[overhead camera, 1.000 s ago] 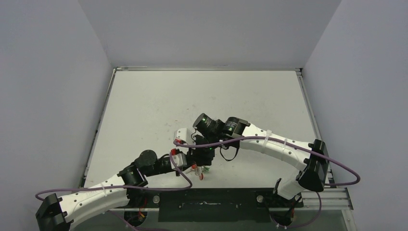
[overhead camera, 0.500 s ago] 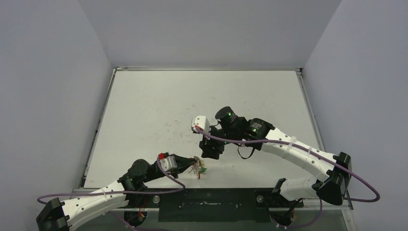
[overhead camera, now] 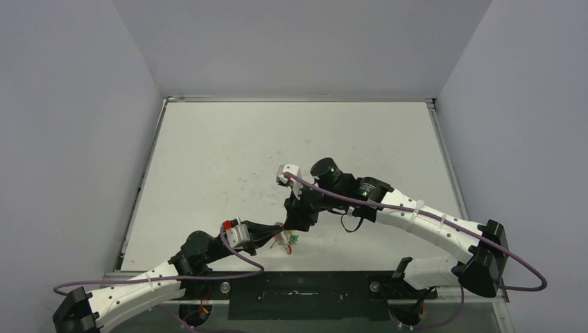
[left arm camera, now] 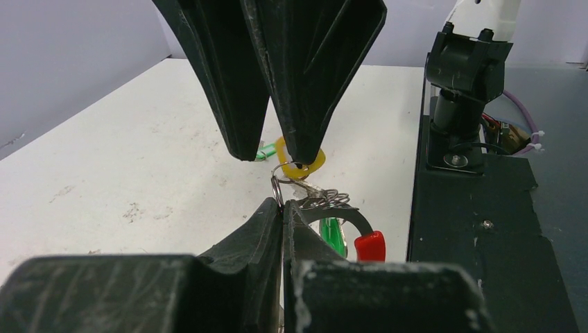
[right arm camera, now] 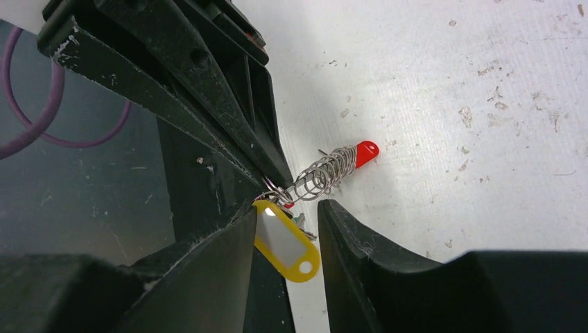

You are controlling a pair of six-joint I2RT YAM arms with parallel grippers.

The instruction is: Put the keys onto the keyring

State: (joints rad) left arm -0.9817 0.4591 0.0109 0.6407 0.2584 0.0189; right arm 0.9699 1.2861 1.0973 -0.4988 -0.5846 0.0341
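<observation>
My left gripper (left arm camera: 283, 205) is shut on a thin wire loop of the keyring (left arm camera: 326, 200), a silvery coil with a red plastic end (left arm camera: 369, 246). Of the keys, a green one (left arm camera: 335, 236) hangs by the coil. A yellow plastic-headed one (right arm camera: 286, 239) hangs from the loop, between the fingers of my open right gripper (right arm camera: 288, 208). It lies against one finger (right arm camera: 208, 263) and stands apart from the other. In the top view the right gripper (overhead camera: 295, 223) stands just over the left gripper (overhead camera: 276, 234) and the key cluster (overhead camera: 286, 241).
The black base strip (overhead camera: 298, 295) and an arm mount (left arm camera: 461, 90) lie close by the keys at the table's near edge. The white table (overhead camera: 229, 152) stretches away behind, with grey walls on three sides. Purple cables (overhead camera: 347, 202) drape over both arms.
The right arm turned its gripper a little, keeping it over the keys. The left gripper stayed almost in place, still holding the keyring.
</observation>
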